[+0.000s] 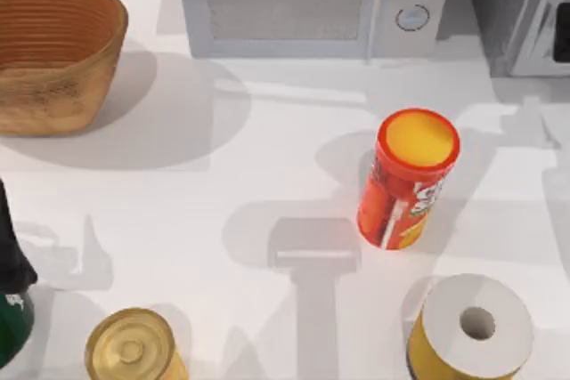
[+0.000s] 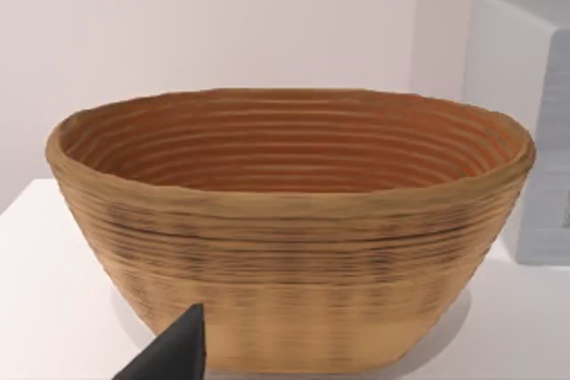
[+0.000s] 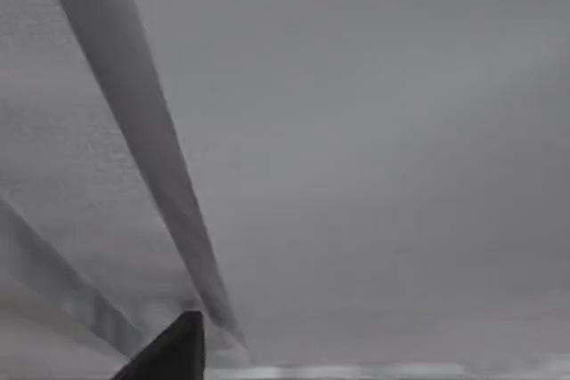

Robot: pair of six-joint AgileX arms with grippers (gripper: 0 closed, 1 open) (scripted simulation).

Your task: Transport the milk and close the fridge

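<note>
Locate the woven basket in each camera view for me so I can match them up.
Top view: the basket sits at the table's upper left corner.
Left wrist view: the basket is seen side-on, mid-frame.
Right wrist view: this camera faces a plain grey surface instead, probably the fridge.
Shared landmark: the microwave next to the basket, also seen in the left wrist view.

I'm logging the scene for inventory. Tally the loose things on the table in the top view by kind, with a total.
Woven basket: 1
Red chips tube with yellow lid: 1
Gold tin can: 1
Paper roll with yellow band: 1
Dark green bottle: 1
Total: 5
</note>
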